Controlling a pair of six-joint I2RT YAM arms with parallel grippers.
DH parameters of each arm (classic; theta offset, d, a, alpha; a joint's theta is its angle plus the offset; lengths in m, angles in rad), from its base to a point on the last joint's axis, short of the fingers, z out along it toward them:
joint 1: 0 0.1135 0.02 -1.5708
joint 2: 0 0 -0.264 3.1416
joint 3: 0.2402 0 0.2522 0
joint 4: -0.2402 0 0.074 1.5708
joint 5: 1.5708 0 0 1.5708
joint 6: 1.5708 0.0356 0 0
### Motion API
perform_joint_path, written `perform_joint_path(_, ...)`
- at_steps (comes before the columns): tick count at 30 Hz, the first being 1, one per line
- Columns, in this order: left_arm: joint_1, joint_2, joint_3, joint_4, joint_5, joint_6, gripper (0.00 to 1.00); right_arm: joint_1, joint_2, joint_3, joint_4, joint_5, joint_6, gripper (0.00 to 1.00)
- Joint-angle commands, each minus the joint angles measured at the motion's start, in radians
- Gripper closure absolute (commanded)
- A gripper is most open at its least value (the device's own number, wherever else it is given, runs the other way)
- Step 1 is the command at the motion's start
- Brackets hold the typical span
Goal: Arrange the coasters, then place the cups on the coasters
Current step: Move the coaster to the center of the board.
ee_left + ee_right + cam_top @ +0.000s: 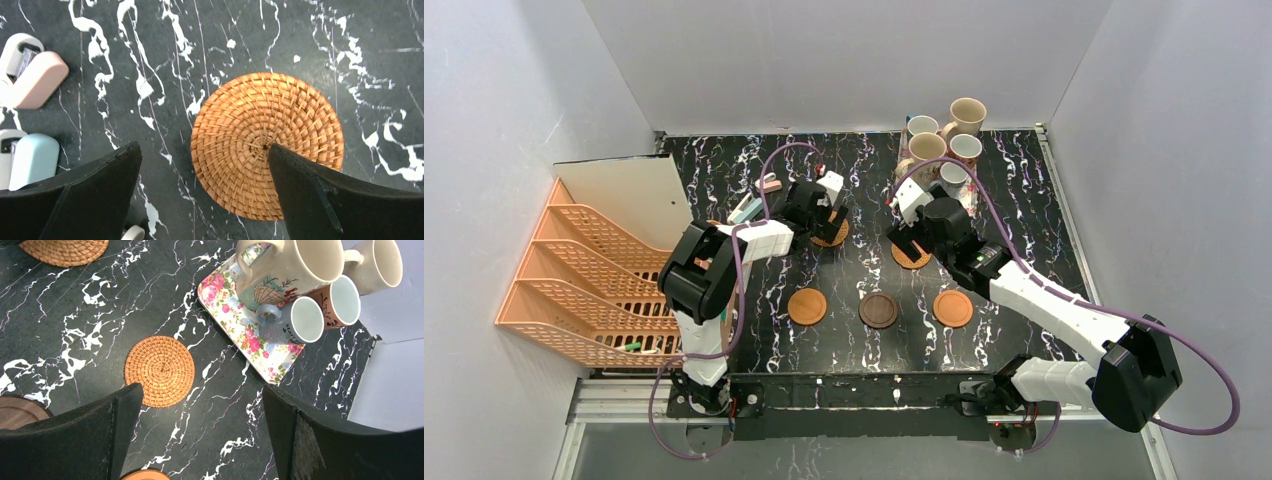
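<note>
From the overhead view's lower corners, both arms reach toward mid-frame. The left pincer [202, 150] and the right pincer [202, 390] point downward, jaws spread wide, gripping nothing.

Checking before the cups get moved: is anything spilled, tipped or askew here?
Nothing stands out. The coasters lie flat on the table, and the mugs stand upright, bunched at the floral tray.

Top camera looks down; closer wrist cameras probably share woven coaster [250, 130].
</note>
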Motion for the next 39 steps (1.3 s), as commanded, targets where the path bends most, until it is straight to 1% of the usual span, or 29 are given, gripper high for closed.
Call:
perform_joint_path(1, -0.010, 0.013, 0.026, -0.044, 0.008, 0.017, 0.02, 0.005, -0.015, -0.012, 0.036, -0.003, 0.009, 0.02)
perform_joint_path(3, -0.011, 0.007, 0.015, -0.053, 0.033, 0.029, 0.02, 0.005, -0.014, -0.009, 0.033, -0.001, 0.008, 0.02)
perform_joint_path(8, -0.011, -0.033, -0.024, -0.068, 0.148, 0.070, 0.02, 0.005, -0.025, -0.012, 0.031, -0.012, 0.013, 0.02)
perform_joint_path(13, -0.011, -0.024, -0.020, -0.125, 0.189, 0.107, 0.02, 0.005, -0.030, -0.010, 0.031, -0.013, 0.012, 0.02)
perform_joint_path(19, -0.011, -0.021, -0.025, -0.183, 0.278, 0.148, 0.02, 0.004, -0.031, -0.012, 0.031, -0.016, 0.014, 0.02)
perform_joint_path(24, -0.011, -0.053, -0.049, -0.183, 0.268, 0.165, 0.02, 0.005, -0.025, -0.010, 0.030, -0.017, 0.013, 0.02)
perform_joint_path(30, -0.011, -0.084, -0.068, -0.194, 0.330, 0.172, 0.02, 0.006, -0.024, -0.009, 0.029, -0.016, 0.014, 0.02)
perform_joint_path(39, -0.012, -0.091, -0.059, -0.211, 0.343, 0.170, 0.02, 0.006, -0.015, -0.006, 0.023, -0.017, 0.014, 0.02)
